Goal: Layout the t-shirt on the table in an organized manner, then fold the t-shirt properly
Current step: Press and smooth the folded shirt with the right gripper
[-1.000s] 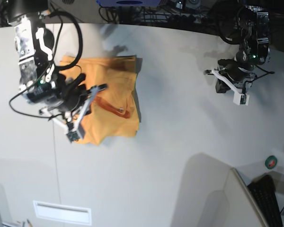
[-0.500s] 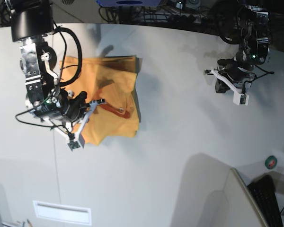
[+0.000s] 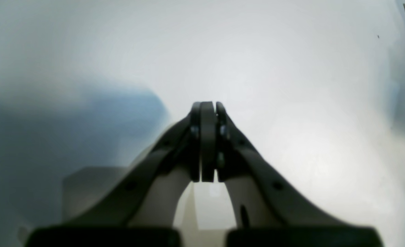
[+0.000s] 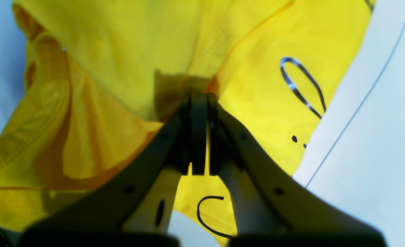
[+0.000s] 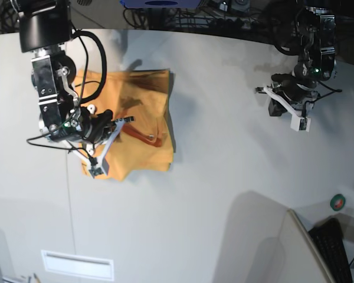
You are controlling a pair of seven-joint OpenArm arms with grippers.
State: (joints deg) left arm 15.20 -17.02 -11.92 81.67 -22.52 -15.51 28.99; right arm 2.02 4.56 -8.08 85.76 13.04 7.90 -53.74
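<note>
The light orange short-sleeved cotton t-shirt (image 5: 133,121) lies in a rumpled, roughly folded heap on the left part of the smooth white-grey worktop (image 5: 224,194) in the base view, close beside the thin dark seam line (image 4: 367,92) that runs across the surface. The cloth is soft and matte, with stitched hems and deep creases; its darker orange ribbed collar (image 5: 143,135) curves across the middle of the heap.

The right gripper (image 4: 198,97) has its dark, smooth jaws closed on nothing just above the shirt. Thin black cursive lettering (image 4: 303,87) shows on the cloth just right of the jaws, with another loop below them; only strokes and dots are visible, and no word can be read.

The left gripper (image 3: 207,106) hangs well apart from the shirt, on the far right in the base view, over bare worktop. Its jaws are fully closed with nothing between them.
</note>
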